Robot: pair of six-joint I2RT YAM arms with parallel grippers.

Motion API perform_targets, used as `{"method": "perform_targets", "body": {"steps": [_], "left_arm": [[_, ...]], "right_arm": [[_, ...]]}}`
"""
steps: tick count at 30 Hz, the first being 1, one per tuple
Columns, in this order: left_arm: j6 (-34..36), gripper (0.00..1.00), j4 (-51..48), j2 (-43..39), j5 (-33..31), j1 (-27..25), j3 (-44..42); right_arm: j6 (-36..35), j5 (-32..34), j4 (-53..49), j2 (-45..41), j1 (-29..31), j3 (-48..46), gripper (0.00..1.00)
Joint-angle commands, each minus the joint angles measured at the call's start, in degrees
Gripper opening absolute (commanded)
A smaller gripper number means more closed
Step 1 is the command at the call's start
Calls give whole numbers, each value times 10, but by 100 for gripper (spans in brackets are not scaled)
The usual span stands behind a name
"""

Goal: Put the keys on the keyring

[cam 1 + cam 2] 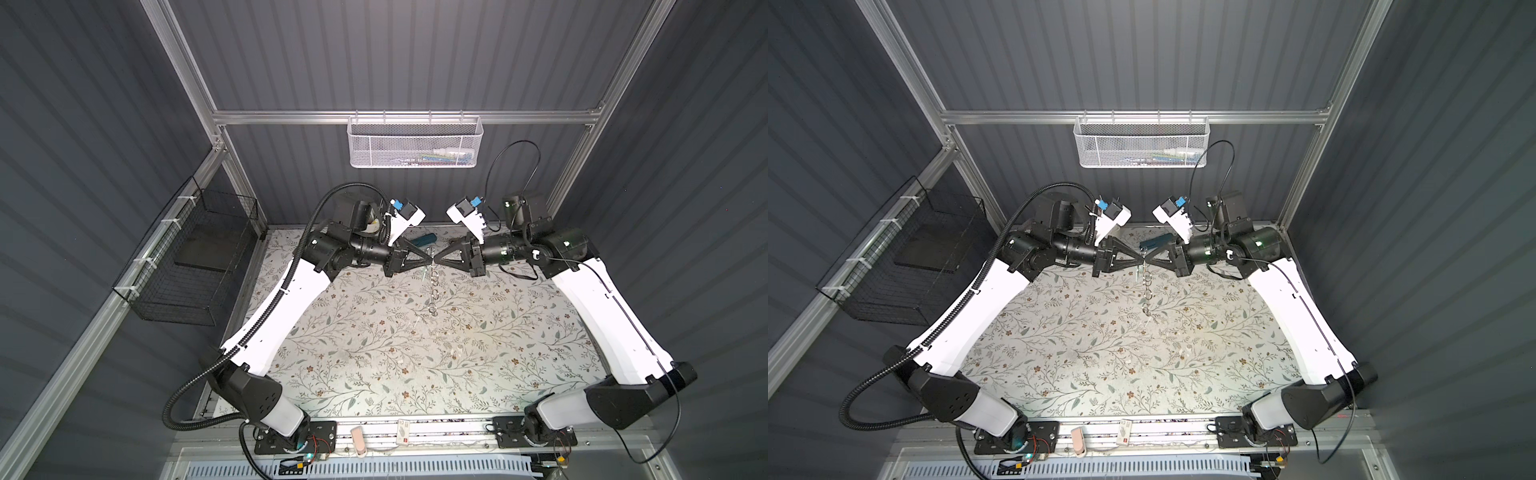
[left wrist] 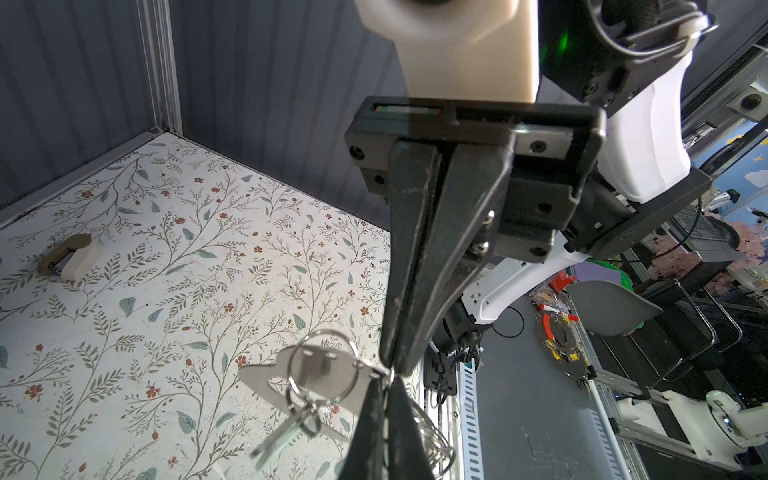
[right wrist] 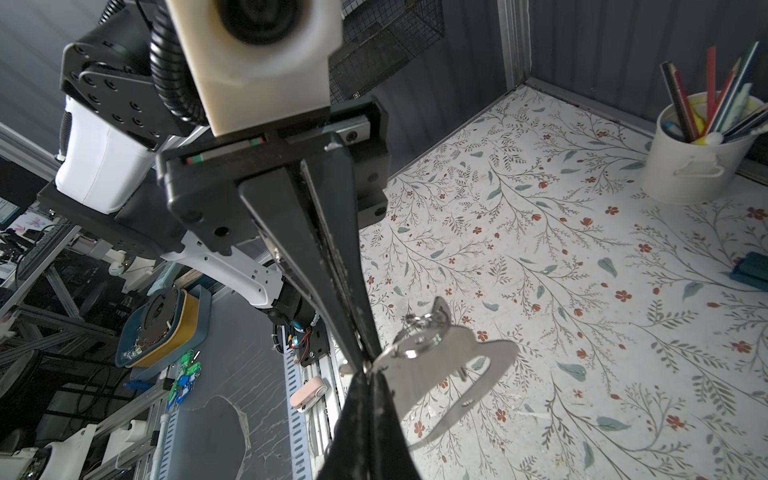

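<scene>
The keyring [image 2: 328,374], a flat grey plate with an oval cutout, hangs in the air above the table between two fingertips that meet. My left gripper [image 2: 385,386] and my right gripper [image 3: 368,378] both pinch the same end of the keyring [image 3: 440,365], tip to tip, jaws together. In both top views they meet at the far middle, the left gripper [image 1: 429,260] against the right gripper [image 1: 437,260]. One key [image 2: 284,434] with a pale tag dangles from a large ring on the plate. A row of silver split rings [image 1: 433,296] hangs below.
A dark-teal case [image 1: 426,240] lies on the table just behind the grippers. A white cup of pencils [image 3: 698,166] stands in the far left corner. A small tan object [image 2: 66,259] lies at the far right. A white mesh basket [image 1: 415,141] and a black wire basket [image 1: 195,257] hang on the walls.
</scene>
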Motion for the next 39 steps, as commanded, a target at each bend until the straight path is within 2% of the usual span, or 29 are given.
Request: {"method": "perform_targets", "body": {"steps": [1,7,18,19,22,24,33,39], "left_arm": [[-8,17,46,-18,12,-7,-7],[-21,19,65,-27,13,-7,-23],[-49,17,100,-30,40,-7,-41],[-49,19,99,-30,37,-7,-39],[-53,45,104,-35,23,-5,-36],[-67,46,123,-42,13,0,-37],[-250,47,342,-77,-14,42,-95],[-347,40,412,-40,23,42,-88]], "right_arm": [[26,-14,48,-14,9,-21,0],[77,-16,139,-46,-4,-71,0],[90,-13,152,-53,-4,-84,0],[90,-11,153,-55,-4,-85,0],[97,-8,170,-60,-7,-92,0],[107,-4,190,-67,-10,-103,0],[235,33,416,-130,-33,-203,0],[305,57,541,-142,-36,-228,0]]}}
